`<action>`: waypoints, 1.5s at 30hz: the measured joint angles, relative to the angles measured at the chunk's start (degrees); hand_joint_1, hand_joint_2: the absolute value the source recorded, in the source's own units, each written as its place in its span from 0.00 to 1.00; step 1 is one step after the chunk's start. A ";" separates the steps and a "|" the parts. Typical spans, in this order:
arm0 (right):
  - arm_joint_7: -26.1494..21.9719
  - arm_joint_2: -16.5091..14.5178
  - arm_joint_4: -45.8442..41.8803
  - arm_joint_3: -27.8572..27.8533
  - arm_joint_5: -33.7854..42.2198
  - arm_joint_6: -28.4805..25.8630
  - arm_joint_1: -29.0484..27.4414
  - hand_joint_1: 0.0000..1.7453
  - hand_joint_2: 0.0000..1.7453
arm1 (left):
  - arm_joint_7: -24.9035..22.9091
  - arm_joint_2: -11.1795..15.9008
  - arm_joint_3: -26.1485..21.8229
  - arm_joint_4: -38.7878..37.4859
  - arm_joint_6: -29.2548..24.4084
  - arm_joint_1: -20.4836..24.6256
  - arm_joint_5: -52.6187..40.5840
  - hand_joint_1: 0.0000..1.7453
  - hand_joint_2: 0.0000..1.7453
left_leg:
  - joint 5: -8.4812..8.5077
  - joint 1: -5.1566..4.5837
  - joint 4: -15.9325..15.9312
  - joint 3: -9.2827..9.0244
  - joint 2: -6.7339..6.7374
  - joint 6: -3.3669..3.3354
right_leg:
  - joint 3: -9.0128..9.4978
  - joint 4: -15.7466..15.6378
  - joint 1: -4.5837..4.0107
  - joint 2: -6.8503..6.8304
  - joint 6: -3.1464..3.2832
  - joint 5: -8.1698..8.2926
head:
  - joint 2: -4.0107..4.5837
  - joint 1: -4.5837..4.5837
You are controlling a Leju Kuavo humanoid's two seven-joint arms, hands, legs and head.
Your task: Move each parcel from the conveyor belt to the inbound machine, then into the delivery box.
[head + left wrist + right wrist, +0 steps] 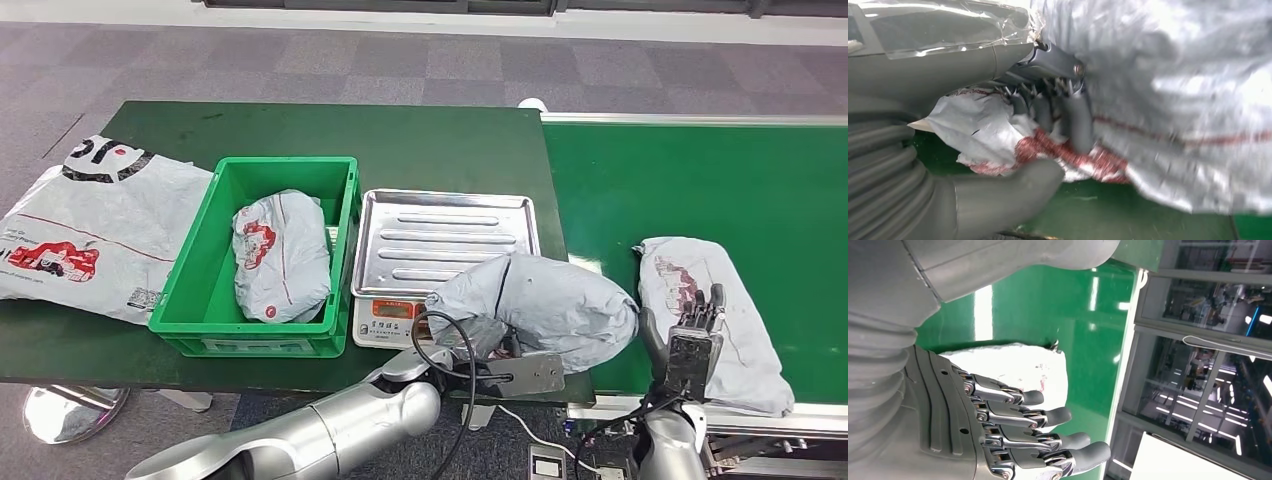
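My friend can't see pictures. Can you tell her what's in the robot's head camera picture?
The robot's left hand holds a grey parcel between the green conveyor belt and a silver scale tray. Its right hand hovers open over another parcel on the belt, and a third parcel lies in a green box.

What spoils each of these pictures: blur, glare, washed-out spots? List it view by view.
Head view: sharp and evenly lit, with soft sheen on the steel tray. Left wrist view: the held parcel is smeared by motion blur and overexposed at the top. Right wrist view: the parcel on the belt is blown out white, light streaks glare on the green belt, while the right hand is crisp.
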State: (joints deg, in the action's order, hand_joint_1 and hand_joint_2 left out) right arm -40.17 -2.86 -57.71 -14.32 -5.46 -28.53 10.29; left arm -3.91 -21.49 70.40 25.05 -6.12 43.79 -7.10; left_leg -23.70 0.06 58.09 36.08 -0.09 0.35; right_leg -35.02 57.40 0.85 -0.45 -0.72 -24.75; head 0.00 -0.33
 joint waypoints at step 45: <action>0.00 -0.68 3.81 0.42 0.36 2.93 3.97 0.00 1.00 | 32.68 0.30 -22.91 20.09 2.09 -9.14 -3.09 0.00 1.00 | -0.12 -0.20 0.02 0.05 -0.03 -0.16 | -0.02 -0.01 0.19 0.00 -0.19 -0.14 | 0.00 0.00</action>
State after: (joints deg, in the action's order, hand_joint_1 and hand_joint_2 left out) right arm -40.17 -3.54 -53.90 -13.90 -5.11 -25.60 14.26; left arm 28.76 -21.19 47.49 45.14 -4.03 34.66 -10.19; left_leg -23.82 -0.14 58.11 36.14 -0.13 0.18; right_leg -35.04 57.40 1.04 -0.45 -0.90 -24.89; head 0.00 -0.33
